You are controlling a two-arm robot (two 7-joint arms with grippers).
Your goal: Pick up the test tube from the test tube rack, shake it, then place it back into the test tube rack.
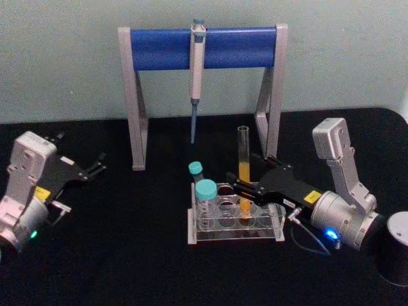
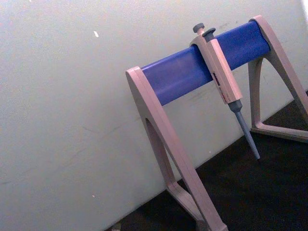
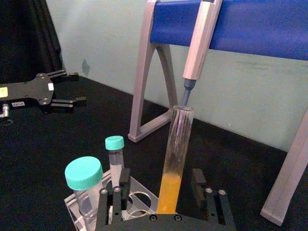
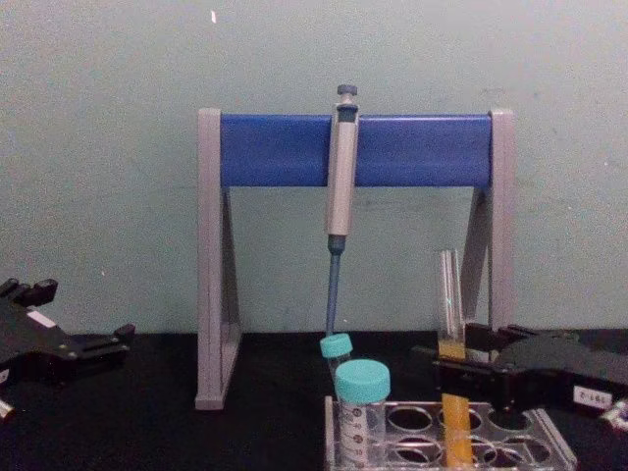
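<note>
Head view is showing the right gripper (image 1: 244,189) reaching in from the lower right of the frame, its fingers (image 1: 241,180) standing open on either side of the test tube (image 1: 244,175) without closing on it. The test tube is standing upright in the test tube rack (image 1: 234,218) at lower centre, orange-yellow liquid filling its lower half, beside two teal-capped tubes (image 1: 205,194). Right wrist view is revealing gaps between the pads and the glass. Bare black table (image 1: 115,255) is lying open left of the rack. The left gripper (image 1: 97,167) is idling at far left, fingers parted. A pipette (image 4: 340,196) is hanging on the blue-barred stand (image 4: 275,149). Gripper labels are unreadable.
</note>
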